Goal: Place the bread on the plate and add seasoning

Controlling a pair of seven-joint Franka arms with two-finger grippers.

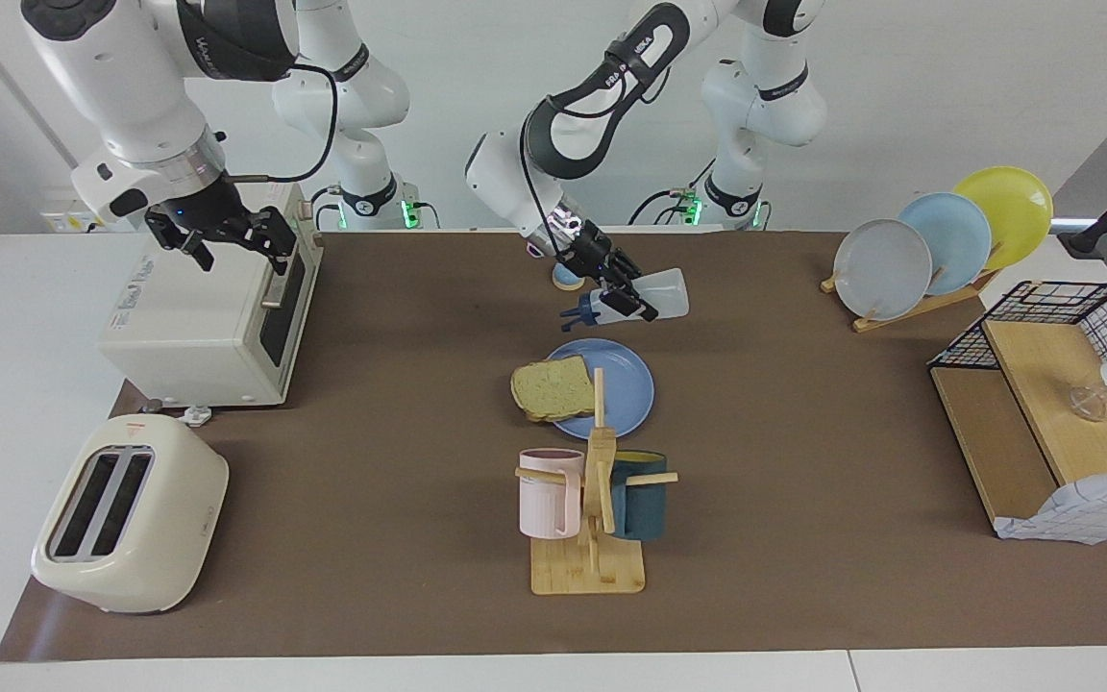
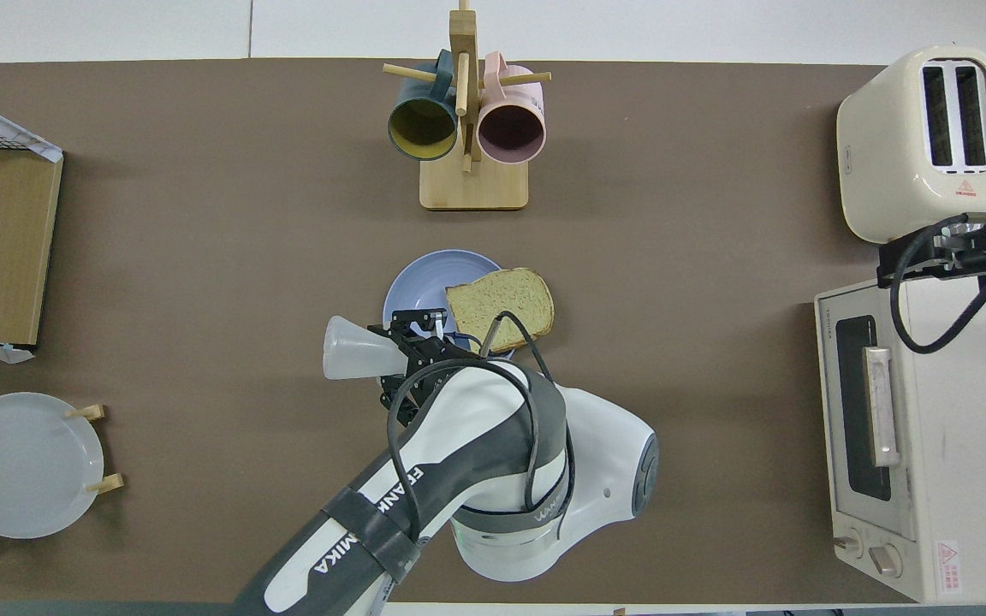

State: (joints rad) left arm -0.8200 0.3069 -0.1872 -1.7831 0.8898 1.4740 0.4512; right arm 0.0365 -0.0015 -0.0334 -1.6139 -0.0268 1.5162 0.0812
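Note:
The bread (image 1: 552, 387) (image 2: 500, 308) lies on the blue plate (image 1: 627, 392) (image 2: 418, 284), overhanging its rim toward the right arm's end of the table. My left gripper (image 1: 623, 296) (image 2: 414, 335) is shut on the seasoning (image 1: 664, 291) (image 2: 354, 359). The translucent bottle is held in the air on a slant, its navy cap (image 1: 580, 309) lower than its base. It hangs over the plate's rim nearest the robots. My right gripper (image 1: 236, 248) (image 2: 923, 261) waits open over the toaster oven with nothing in it.
A white toaster oven (image 1: 198, 322) and a cream toaster (image 1: 131, 514) stand at the right arm's end. A mug rack (image 1: 592, 509) stands just past the plate. A small blue-topped bell (image 1: 565, 279) sits by the bottle. A plate rack (image 1: 928, 250) and a wooden shelf (image 1: 1044, 413) stand at the left arm's end.

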